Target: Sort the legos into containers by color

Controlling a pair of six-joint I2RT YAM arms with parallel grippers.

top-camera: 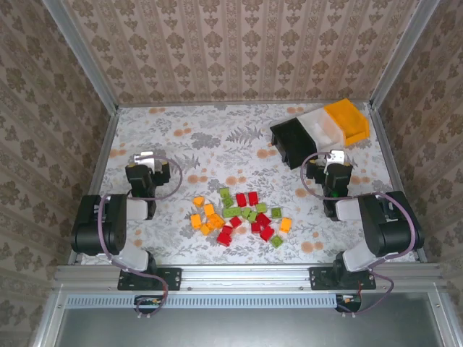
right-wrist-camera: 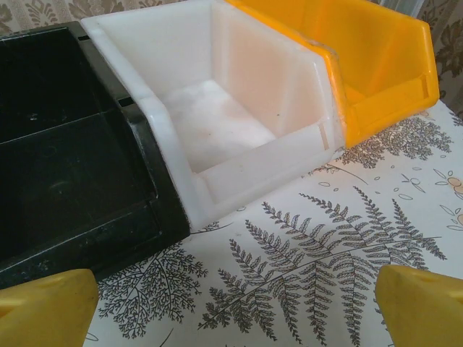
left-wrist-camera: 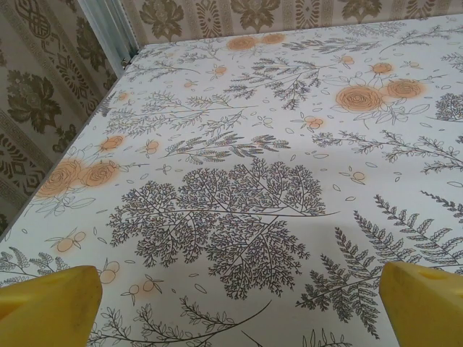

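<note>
The legos point(top-camera: 239, 215) lie in a loose heap on the table point(top-camera: 217, 137), near its front edge and about midway between the two arms. Orange-yellow bricks point(top-camera: 206, 217) gather on the left side of the heap, and one more orange-yellow brick point(top-camera: 285, 225) sits at its right edge. Light green bricks point(top-camera: 231, 206) run through the middle. Red bricks point(top-camera: 246, 199) sit at the back of the heap, with others along its front. Many of them touch or lean on one another.

The three bins stand joined in a slanted row at the far right corner of the table, well apart from the heap. The black bin point(top-camera: 293, 141) is nearest the middle of the table, the white bin point(top-camera: 322, 126) is in the centre of the row, and the orange-yellow bin point(top-camera: 347, 119) is nearest the corner.

The left arm point(top-camera: 108, 224) reaches forward along the left side of the table. In the left wrist view its jaws are spread wide, one yellow fingertip point(left-wrist-camera: 47, 303) at each lower corner, with nothing held between them and flowered tablecloth below.

The right arm point(top-camera: 383, 224) reaches forward on the right side, and its jaws sit just short of the bins. In the right wrist view these jaws also stand wide apart, with yellow fingertips point(right-wrist-camera: 43, 307) at the lower corners and nothing in their grip. Ahead of them the black bin point(right-wrist-camera: 65, 166), white bin point(right-wrist-camera: 217, 123) and orange-yellow bin point(right-wrist-camera: 376, 65) face the camera with their open tops in view, and the white bin's pale floor shows.
</note>
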